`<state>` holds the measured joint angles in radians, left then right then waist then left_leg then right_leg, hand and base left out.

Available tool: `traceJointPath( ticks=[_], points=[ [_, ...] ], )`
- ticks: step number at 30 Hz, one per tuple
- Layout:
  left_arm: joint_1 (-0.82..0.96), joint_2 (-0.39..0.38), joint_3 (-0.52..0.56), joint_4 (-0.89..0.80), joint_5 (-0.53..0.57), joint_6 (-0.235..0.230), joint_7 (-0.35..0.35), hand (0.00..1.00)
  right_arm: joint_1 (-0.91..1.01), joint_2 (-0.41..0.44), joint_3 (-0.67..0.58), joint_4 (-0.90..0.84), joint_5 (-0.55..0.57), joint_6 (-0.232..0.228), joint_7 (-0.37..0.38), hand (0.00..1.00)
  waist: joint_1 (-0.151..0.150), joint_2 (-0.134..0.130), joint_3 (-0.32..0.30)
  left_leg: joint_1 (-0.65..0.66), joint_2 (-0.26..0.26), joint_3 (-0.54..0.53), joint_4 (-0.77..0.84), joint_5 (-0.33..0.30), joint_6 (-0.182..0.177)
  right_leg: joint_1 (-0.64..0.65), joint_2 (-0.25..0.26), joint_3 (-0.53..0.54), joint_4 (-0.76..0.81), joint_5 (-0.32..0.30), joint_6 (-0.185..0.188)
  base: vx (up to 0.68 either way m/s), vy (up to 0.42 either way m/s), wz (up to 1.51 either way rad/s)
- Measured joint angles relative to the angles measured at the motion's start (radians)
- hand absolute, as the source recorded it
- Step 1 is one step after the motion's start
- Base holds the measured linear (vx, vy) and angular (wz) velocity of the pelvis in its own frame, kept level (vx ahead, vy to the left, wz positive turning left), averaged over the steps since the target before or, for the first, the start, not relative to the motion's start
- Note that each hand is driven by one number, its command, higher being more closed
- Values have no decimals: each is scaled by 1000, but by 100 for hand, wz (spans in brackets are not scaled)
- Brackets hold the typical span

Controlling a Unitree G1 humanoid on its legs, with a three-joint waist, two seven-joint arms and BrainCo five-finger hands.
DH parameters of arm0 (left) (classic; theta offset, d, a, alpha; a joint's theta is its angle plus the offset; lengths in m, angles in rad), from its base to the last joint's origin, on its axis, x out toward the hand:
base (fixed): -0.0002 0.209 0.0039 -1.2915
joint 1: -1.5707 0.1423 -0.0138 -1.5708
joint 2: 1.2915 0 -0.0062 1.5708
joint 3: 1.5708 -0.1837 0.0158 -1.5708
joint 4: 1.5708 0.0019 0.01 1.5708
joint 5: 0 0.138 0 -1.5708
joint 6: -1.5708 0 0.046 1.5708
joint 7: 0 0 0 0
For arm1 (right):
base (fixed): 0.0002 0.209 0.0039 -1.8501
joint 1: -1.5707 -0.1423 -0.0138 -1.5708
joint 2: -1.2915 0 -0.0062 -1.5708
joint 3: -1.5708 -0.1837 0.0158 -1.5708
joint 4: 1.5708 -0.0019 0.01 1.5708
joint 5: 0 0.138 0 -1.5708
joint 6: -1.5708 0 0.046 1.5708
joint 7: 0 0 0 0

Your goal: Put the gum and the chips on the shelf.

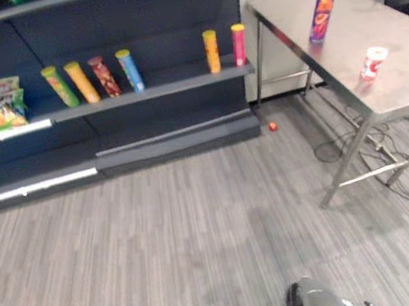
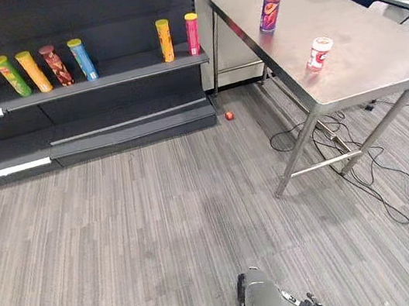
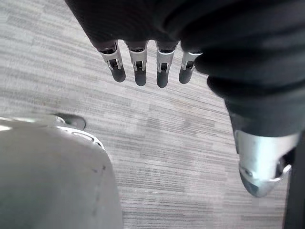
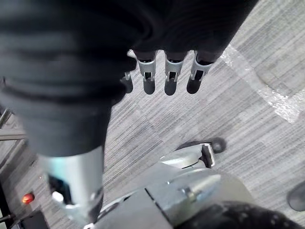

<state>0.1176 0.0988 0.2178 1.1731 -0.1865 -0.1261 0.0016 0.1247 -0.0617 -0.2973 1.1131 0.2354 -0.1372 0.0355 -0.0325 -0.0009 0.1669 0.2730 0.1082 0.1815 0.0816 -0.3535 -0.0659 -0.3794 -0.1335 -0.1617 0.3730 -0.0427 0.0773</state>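
While both hands hang over the grey striped carpet, nothing is held in either: the fingers of the left hand are seen straight and side by side, and those of the right hand likewise. The tall purple cylindrical chips can with a yellow lid is stood upright on the brushed steel table, toward its far end. The small white-and-red gum tub is set on the same table, nearer and well apart from the can. The dark metal shelf is placed left of the table, and a row of coloured cans is lined up on its board.
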Motion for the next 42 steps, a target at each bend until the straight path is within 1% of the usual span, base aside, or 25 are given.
traceJointPath(
  ticks=[1, 2, 4, 7, 9, 10, 11, 13, 15, 17, 19, 21, 22, 23, 24, 25, 27, 29, 30, 32, 35, 36, 38, 40, 42],
  points=[
    [-5, -15, 7, 8, 11, 4, -1, 0, -2, -23, 0, 2, -1, 1, 5, 0, 5, 27, 16, 37, 35, -6, -14, -12, -17, 30, 41, -30, -2, 32, -41, 543, -298, 17],
    [-10, -25, 11, 12, 15, 1, -12, 0, -18, -29, -1, 3, -6, -2, 3, 0, 6, 52, 15, 28, 50, -27, -7, 26, -14, 27, 58, -43, 21, -10, -54, 507, -289, 7],
    [-11, -45, 33, 8, 16, -2, -16, 0, -20, -31, -1, 1, -19, -5, 8, 0, 4, 42, 22, 31, 55, -54, 2, 95, -29, 21, 60, -53, 87, -75, -80, 423, -279, 6],
    [-13, -57, 69, -3, 33, -1, -17, 0, -17, -35, 11, 1, -21, -3, 11, 0, 4, 56, 14, 14, 88, -69, 86, 158, -55, 60, 83, -72, 98, -144, -100, 402, -232, 10],
    [-15, -58, 85, -25, 33, -1, -19, 0, -12, -39, 24, -4, -26, -2, 12, 0, 5, 55, 13, -70, 114, -136, 310, 184, -85, 127, 101, -93, 57, -164, -105, 340, -168, 23],
    [-21, -56, 92, -35, 32, -1, -18, 0, -6, -40, 33, -11, -32, -2, 16, 0, 3, 54, 13, -153, 116, -190, 475, 236, -101, 161, 103, -107, 40, -174, -107, 305, -120, 27],
    [-29, -56, 92, -42, 30, -2, -14, 0, 3, -41, 34, -15, -30, -2, 17, 0, 8, 45, 18, -267, 115, -237, 721, 359, -125, 220, 105, -115, 11, -189, -117, 348, -103, 23],
    [-34, -56, 86, -54, -7, -1, -6, 0, 5, -41, 33, -15, -19, -1, 16, 0, 10, 45, 21, -384, 121, -207, 943, 325, -105, 295, 107, -112, -19, -205, -125, 348, -31, 0],
    [-33, -55, 77, -84, -8, -8, -7, 0, 7, -37, 34, -17, -6, -1, 15, 0, 16, 38, 23, -472, 123, -140, 1027, 256, -70, 373, 100, -101, -64, -217, -122, 279, 43, -12],
    [-34, -55, 48, -110, -11, -28, -8, 0, 4, -34, 35, -16, 10, 0, 14, 0, 23, 33, 25, -556, 123, -86, 989, 189, -45, 422, 82, -87, -93, -217, -97, 258, 136, -24],
    [-39, -55, 23, -132, -39, -42, -8, 0, -1, -30, 32, -18, 10, 0, 11, 0, 42, 23, 24, -601, 121, -26, 792, 153, -23, 463, 48, -63, -123, -219, -60, 298, 208, -35],
    [-38, -59, 24, -140, -38, -48, -6, 0, -1, -19, 33, -30, 10, -1, 9, 0, 42, 8, 21, -581, 96, -5, 420, 186, 10, 505, -8, -44, -129, -252, -7, 359, 320, -17],
    [-38, -60, 25, -139, -39, -48, -6, 0, 1, -17, 33, -35, 10, 0, 8, 0, 41, 7, 19, -573, 93, -8, 342, 205, 13, 513, -20, -41, -128, -265, 2, 362, 386, -17],
    [-38, -64, 32, -141, -40, -48, -6, 0, 1, -18, 44, -39, 9, -2, 6, 0, 42, 3, 17, -564, 94, -9, 230, 266, 9, 532, -44, -22, -126, -286, 36, 309, 352, -18],
    [-37, -69, 42, -139, -40, -47, -6, 0, 1, -16, 53, -39, 9, -1, 3, 0, 43, -2, 10, -558, 88, 4, 234, 319, -2, 540, -56, -10, -128, -296, 48, 430, 437, -27],
    [-37, -62, 66, -136, -45, -46, -4, 0, -1, 2, 73, -35, 9, 0, -2, 0, 43, -36, -19, -551, 50, 40, 251, 291, 12, 545, -86, 44, -150, -298, 26, 457, 377, -39],
    [-39, -59, 96, -136, -50, -46, -5, 0, -26, 41, 77, -35, 5, -1, 1, 0, 51, -57, -38, -575, 55, 65, 320, 211, 19, 529, -79, 140, -163, -224, -10, 430, 356, -42],
    [-36, -46, 105, -113, -50, -45, -5, 0, -23, 80, 67, -13, -7, 1, 9, 0, 63, -92, -91, -550, 28, 114, 339, 158, 41, 515, -114, 226, -163, -144, 14, 418, 379, -34],
    [-36, -43, 103, -96, -48, -44, -4, 0, -24, 79, 66, -1, -11, 2, 11, 0, 63, -94, -110, -543, 18, 122, 337, 150, 50, 510, -123, 236, -159, -125, 10, 478, 357, -45],
    [-36, -31, 76, -32, -44, -35, -5, 0, -26, 79, 51, 4, -22, 2, 16, 0, 62, -79, -152, -468, -12, 168, 284, 135, 79, 446, -143, 312, -47, -37, 5, 435, 272, -55],
    [-35, -15, -31, -19, -27, -30, -5, 0, -28, 50, 35, 1, -22, 2, 18, 0, 40, -43, -143, -361, -28, 197, 222, 118, 111, 321, -130, 340, 245, 94, 3, 269, 173, -39],
    [-35, -8, -56, -18, -27, -25, -4, 0, -29, 50, 33, 0, -18, 1, 17, 0, 32, -39, -133, -318, -30, 211, 204, 113, 118, 283, -123, 324, 357, 91, 1, 222, 120, -36],
    [-32, -8, -82, -20, -26, -22, -4, 0, -43, 32, 63, -19, -17, 0, 13, 0, 32, -27, -110, -171, -30, 272, 119, 114, 116, 190, -137, 144, 568, 14, -76, 224, 92, -61],
    [-24, -8, -102, -21, -27, -25, -5, 0, -45, 24, 112, -47, -16, -1, 12, 0, 33, -30, -108, -110, -36, 301, 99, 120, 106, 154, -159, -51, 530, -9, -80, 163, 24, -55],
    [-26, -13, -102, -20, -28, -22, -5, 0, -42, 14, 115, -56, -16, -4, 13, 0, 23, -28, -103, -86, -41, 282, 68, 132, 94, 160, -164, -144, 478, -11, -88, 231, -30, -50]
  ],
)
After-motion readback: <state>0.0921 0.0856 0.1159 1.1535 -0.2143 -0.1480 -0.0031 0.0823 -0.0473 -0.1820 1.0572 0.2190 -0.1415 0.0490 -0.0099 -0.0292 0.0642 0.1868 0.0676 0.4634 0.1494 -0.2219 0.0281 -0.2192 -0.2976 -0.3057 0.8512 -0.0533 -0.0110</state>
